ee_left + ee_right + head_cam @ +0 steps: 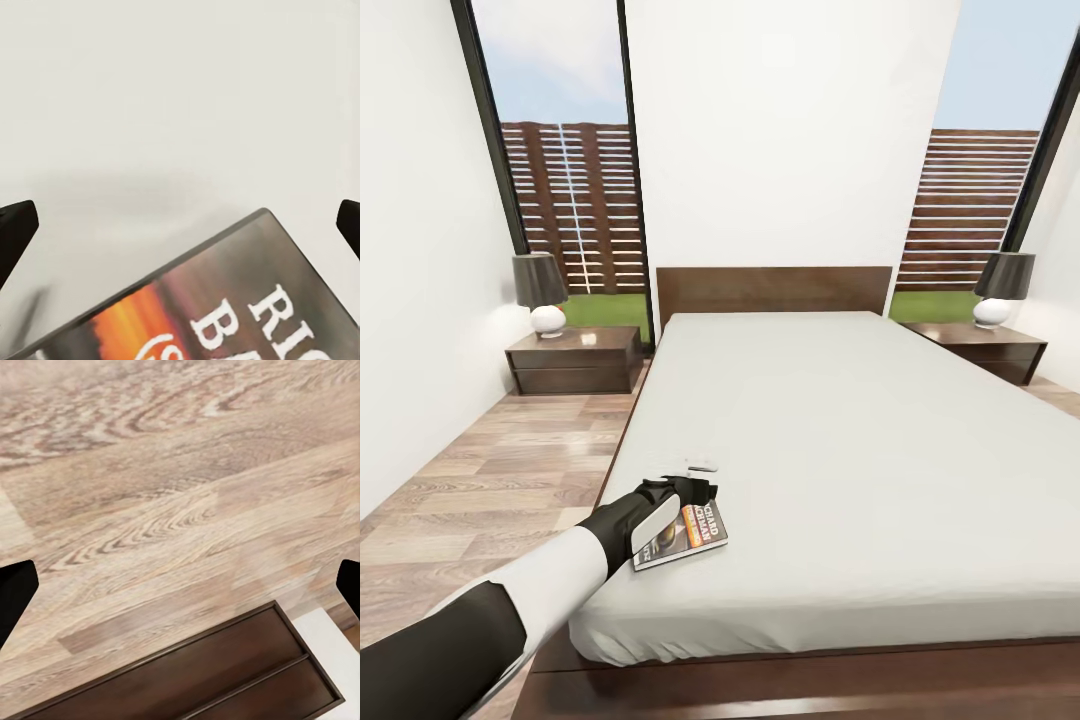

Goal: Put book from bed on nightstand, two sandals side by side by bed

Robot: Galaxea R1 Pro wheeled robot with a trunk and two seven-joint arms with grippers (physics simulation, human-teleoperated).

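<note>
- Bed [880, 470] fills the middle of the room, its headboard against the far wall; you stand at its foot, and the book lies on the mattress near the foot corner on your left side.
- Nightstands sit at either side of the headboard: the left nightstand [575, 360] is on the same side as the book and your reaching arm, the right nightstand [990, 350] is across the whole mattress. Each carries a lamp, with bare top beside it.
- Book [695, 535] lies flat, cover up, its long axis slanting across the corner. Your left gripper [685, 495] hovers just over its far edge.
- In the left wrist view the book [225, 300] sits to one side of the line between the fingers, with only a corner between them; both dark fingertips [15, 232] stand wide apart at the frame edges, released, grasping nothing.
- You would likely need to shift toward the cover and turn across its short side before clenching.
- Your right gripper [180, 592] points at the floor [150, 495] beside a dark wooden piece of furniture, fingers also spread and empty.
- Sandals: I can't place them from here.
</note>
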